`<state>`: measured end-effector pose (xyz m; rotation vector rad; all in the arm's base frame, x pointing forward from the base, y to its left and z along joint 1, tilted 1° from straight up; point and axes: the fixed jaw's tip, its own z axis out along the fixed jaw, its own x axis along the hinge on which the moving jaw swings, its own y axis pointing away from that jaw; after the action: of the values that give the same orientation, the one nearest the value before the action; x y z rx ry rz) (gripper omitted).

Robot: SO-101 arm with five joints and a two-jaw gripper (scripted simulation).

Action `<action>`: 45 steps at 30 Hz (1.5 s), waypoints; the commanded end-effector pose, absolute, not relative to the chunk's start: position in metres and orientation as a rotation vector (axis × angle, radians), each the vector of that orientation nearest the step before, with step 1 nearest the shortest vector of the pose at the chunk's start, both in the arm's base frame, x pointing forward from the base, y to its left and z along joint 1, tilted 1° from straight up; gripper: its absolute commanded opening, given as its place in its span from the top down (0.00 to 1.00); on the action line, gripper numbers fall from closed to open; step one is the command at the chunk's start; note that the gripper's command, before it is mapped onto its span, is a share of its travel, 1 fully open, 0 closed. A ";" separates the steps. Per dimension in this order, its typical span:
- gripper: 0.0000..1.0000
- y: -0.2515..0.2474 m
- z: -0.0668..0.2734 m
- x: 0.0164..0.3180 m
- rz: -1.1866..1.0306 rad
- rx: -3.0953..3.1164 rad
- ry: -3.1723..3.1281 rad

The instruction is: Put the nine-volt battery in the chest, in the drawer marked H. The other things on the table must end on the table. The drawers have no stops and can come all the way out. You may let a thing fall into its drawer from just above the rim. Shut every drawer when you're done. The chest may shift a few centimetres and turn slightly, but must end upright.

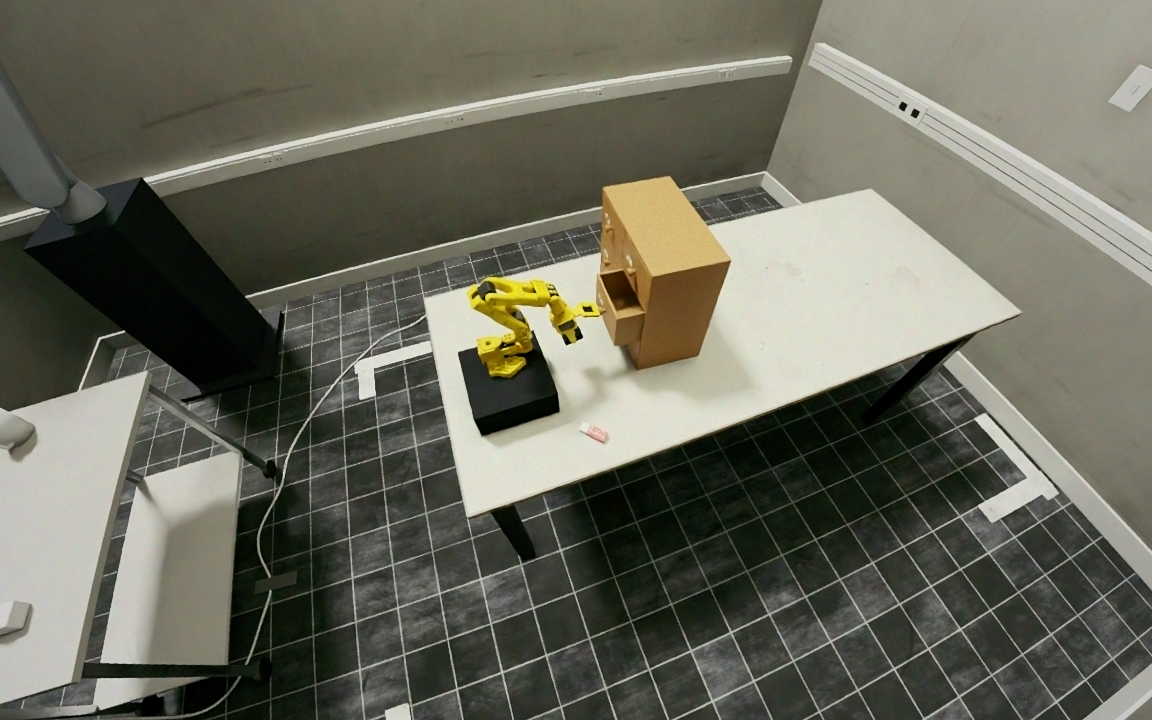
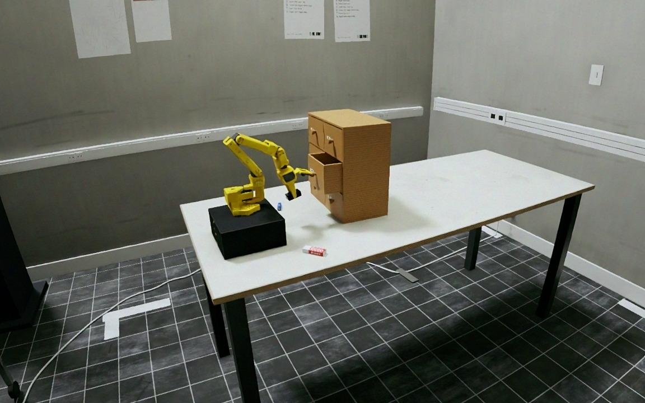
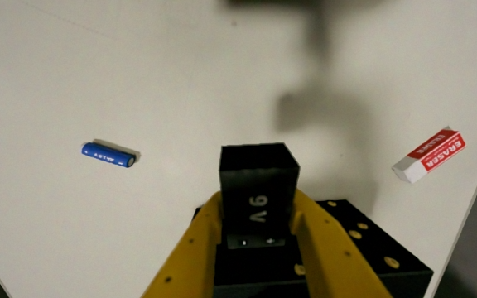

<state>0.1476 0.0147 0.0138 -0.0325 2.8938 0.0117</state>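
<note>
My gripper [image 1: 570,332] [image 2: 292,191] [image 3: 258,209] is shut on the black nine-volt battery [image 1: 576,335] [image 2: 291,196] [image 3: 260,182], held in the air above the table, in front of the chest and below the open drawer's rim. The brown chest [image 1: 683,304] [image 2: 367,170] stands upright. One middle drawer [image 1: 623,325] [image 2: 333,177] is pulled partly out; its letter is too small to read. The yellow part sticking out from the wrist is at this drawer's front; whether it touches is unclear. The other visible drawers look shut.
A blue AA battery [image 2: 279,206] [image 3: 108,155] lies on the table [image 1: 831,268] [image 2: 465,185] behind the arm's black base block [image 1: 516,402] [image 2: 249,239] [image 3: 400,265]. A red and white eraser [image 1: 594,433] [image 2: 313,250] [image 3: 429,155] lies near the table's front edge.
</note>
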 end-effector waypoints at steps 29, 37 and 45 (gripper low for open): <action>1.00 0.017 0.071 0.153 0.034 -0.038 2.535; 1.00 0.017 0.071 0.153 0.034 -0.038 2.535; 1.00 0.017 0.084 0.155 0.037 -0.040 2.459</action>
<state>0.1546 0.0156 0.0742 -0.0323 2.5180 0.0299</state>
